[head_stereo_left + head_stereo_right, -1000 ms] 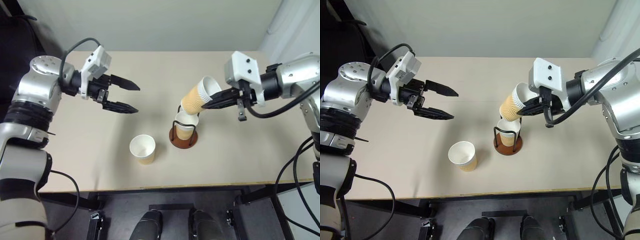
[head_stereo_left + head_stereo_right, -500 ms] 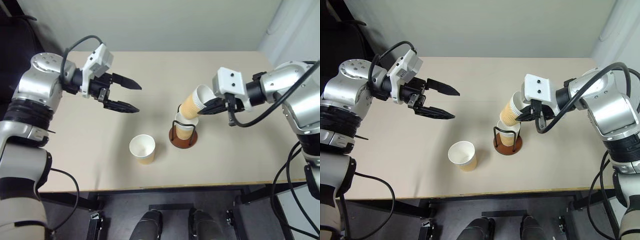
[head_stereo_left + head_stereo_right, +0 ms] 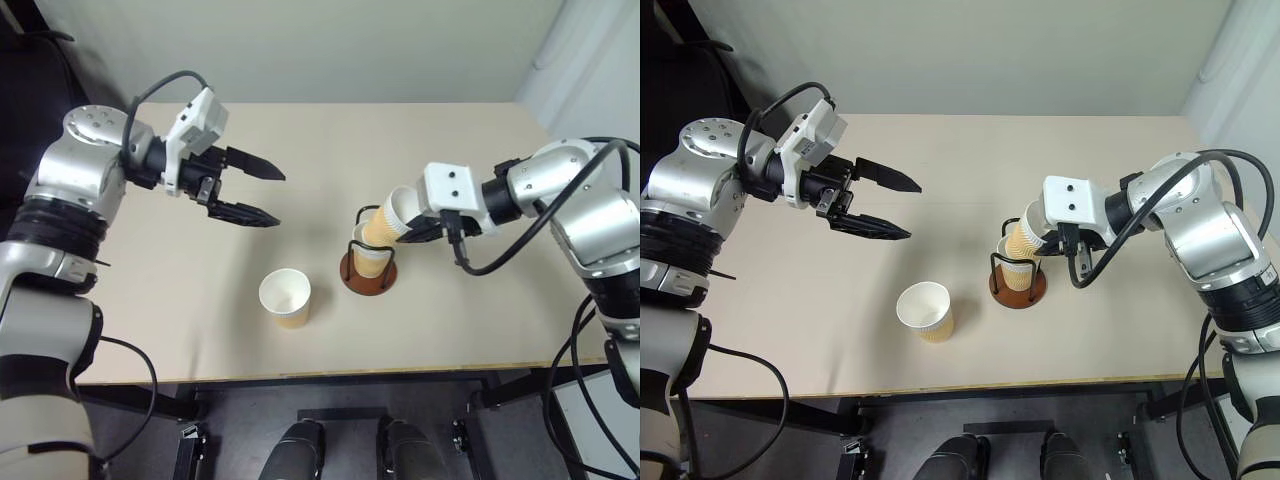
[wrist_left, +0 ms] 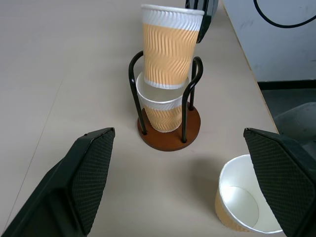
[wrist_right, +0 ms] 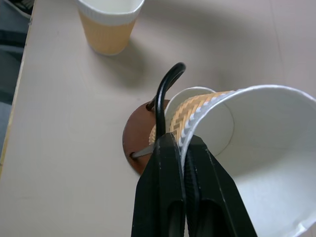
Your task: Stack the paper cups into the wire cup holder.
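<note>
The wire cup holder (image 3: 349,279), black loops on a reddish-brown disc, stands mid-table with one paper cup (image 4: 162,112) seated in it. My right gripper (image 5: 180,142) is shut on the rim of a second paper cup (image 3: 384,224). That cup tilts slightly, and its bottom sits inside the seated cup's mouth between the wire loops (image 4: 134,84). A third paper cup (image 3: 286,297) stands upright on the table to the left of the holder, nearer the front. My left gripper (image 3: 279,199) hovers open and empty above the table's left side, pointing toward the holder.
The tan table (image 3: 180,310) has its front edge just below the loose cup and a wall along its back. The right arm's black cable (image 3: 520,245) loops beside the holder on the right.
My right gripper has come down and to the left with its cup. The cup has turned more upright and its bottom has entered the cup in the holder. The left arm has stayed still.
</note>
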Action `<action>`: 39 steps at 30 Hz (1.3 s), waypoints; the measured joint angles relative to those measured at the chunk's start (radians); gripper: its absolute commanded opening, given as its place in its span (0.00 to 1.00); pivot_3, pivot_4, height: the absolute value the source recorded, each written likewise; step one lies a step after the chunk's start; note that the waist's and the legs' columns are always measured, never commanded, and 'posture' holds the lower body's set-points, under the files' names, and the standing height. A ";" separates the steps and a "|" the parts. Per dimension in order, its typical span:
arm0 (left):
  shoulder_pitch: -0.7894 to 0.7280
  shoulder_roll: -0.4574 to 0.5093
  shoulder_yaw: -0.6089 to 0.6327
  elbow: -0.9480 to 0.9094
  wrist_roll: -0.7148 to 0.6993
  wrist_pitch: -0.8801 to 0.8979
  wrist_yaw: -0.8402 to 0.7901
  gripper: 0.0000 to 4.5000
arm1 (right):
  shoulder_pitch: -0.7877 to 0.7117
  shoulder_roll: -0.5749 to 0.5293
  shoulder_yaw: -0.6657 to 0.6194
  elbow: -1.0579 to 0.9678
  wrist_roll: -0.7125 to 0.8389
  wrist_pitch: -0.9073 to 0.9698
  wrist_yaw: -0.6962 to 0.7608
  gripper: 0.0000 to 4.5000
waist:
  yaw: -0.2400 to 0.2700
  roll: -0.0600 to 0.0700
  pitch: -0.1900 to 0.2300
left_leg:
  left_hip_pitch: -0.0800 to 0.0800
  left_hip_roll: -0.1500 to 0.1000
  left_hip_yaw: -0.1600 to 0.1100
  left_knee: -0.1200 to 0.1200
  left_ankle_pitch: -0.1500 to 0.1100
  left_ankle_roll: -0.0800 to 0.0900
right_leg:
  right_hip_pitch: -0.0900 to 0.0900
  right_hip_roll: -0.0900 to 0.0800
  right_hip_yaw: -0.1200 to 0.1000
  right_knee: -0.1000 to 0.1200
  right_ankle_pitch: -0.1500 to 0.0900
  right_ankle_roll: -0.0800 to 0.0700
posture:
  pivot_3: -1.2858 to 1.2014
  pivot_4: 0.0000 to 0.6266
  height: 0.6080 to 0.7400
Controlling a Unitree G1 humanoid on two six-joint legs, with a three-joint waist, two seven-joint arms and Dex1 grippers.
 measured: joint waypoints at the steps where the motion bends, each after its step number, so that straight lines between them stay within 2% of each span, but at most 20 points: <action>1: 0.000 0.000 0.000 0.000 0.000 0.000 0.000 1.00 | 0.000 0.000 0.002 0.001 -0.010 -0.008 0.002 0.01 | 0.000 0.000 0.000 | 0.000 0.000 0.000 0.000 0.000 0.000 | 0.000 0.000 0.000 0.000 0.000 0.000 | 0.52 0.24 1.00; 14: 0.000 0.000 -0.001 -0.007 0.000 0.002 0.000 1.00 | 0.000 0.022 0.024 0.021 -0.077 -0.070 0.027 0.01 | 0.000 0.000 0.000 | 0.000 0.000 0.000 0.000 0.000 0.001 | 0.000 0.000 0.000 0.000 0.000 0.000 | 0.52 0.24 1.00; 18: 0.000 0.000 -0.001 -0.007 0.000 0.003 0.000 1.00 | -0.001 0.038 0.024 0.021 -0.073 -0.059 0.032 0.26 | -0.001 0.000 0.000 | 0.000 0.000 0.000 0.000 0.000 0.000 | 0.000 0.000 0.000 0.000 0.001 0.000 | 0.52 0.24 1.00; 23: 0.000 0.000 -0.001 -0.007 0.000 0.003 0.000 1.00 | -0.006 0.061 0.020 0.020 -0.048 -0.018 0.033 0.65 | -0.001 0.000 0.000 | 0.000 0.000 0.000 0.000 0.001 0.000 | 0.000 0.000 0.000 0.000 0.001 -0.001 | 0.52 0.24 1.00; 34: -0.002 -0.006 -0.001 -0.007 0.001 0.008 0.000 1.00 | -0.045 0.110 -0.072 -0.010 0.078 0.134 0.002 0.65 | 0.000 0.000 0.000 | 0.000 0.000 0.000 0.000 0.001 -0.001 | 0.000 0.000 0.000 0.000 0.001 -0.001 | 0.52 0.24 1.00; 39: -0.007 -0.010 -0.001 -0.022 0.025 0.031 0.000 1.00 | -0.035 0.048 -0.159 -0.085 0.181 0.265 -0.006 0.65 | 0.002 0.000 0.000 | -0.001 0.000 0.000 0.000 0.004 -0.006 | 0.000 0.000 0.000 -0.001 0.000 -0.001 | 0.52 0.24 1.00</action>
